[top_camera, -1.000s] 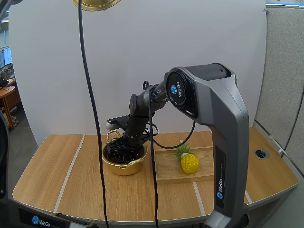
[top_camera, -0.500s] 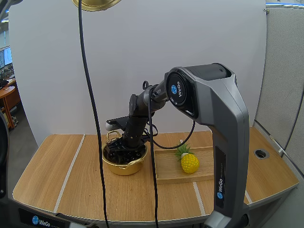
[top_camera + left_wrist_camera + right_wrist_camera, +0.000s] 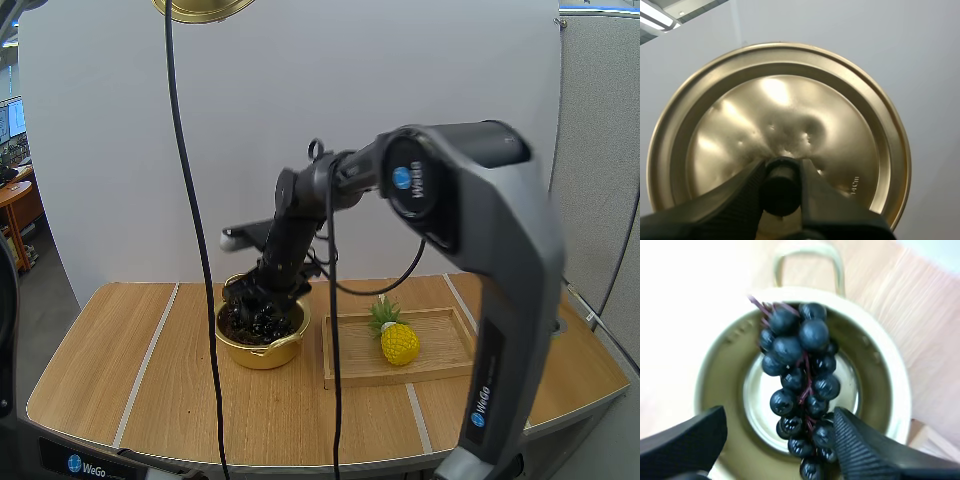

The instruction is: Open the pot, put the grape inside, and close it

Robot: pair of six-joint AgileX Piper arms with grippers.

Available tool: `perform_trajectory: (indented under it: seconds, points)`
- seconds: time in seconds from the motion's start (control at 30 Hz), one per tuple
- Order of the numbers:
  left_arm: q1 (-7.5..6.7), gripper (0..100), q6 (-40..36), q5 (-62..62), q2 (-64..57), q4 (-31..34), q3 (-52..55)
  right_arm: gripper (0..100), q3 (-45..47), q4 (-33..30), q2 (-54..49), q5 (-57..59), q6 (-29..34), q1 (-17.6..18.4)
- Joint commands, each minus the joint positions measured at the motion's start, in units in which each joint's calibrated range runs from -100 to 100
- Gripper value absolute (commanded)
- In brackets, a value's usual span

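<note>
Finding grapes (image 3: 800, 385) lying inside pot (image 3: 265, 352), right jaws released above; left jaws clenching lid (image 3: 850, 115) knob (image 3: 781, 185). Advising raising right jaws clear before lowering lid level.

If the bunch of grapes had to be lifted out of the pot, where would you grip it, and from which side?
From straight above, I'd judge: the pot's wall rings the bunch of grapes, so no side is free. Pinch across the thick end nearest the pot's handle, by the reddish stem, where the berries crowd closest. The open right gripper hangs over the bunch.
</note>
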Motion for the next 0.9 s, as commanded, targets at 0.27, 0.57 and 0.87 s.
perform_trajectory:
  seconds: [0.27, 0.57, 0.87]
  points:
    - [-0.21, 0, -0.13, -2.55, -0.48, 0.28, -0.4, 100, 0.42, -1.27, -20.16, 4.44, -0.03, -0.17]
    - [-0.21, 0, -0.13, -2.55, -0.48, 0.28, -0.4, 100, 0.42, -6.56, -33.86, 10.01, 2.99, -0.17]
    - [-0.21, 0, -0.13, -2.55, -0.48, 0.28, -0.4, 100, 0.42, -8.9, -45.07, 19.57, 3.77, -0.17]
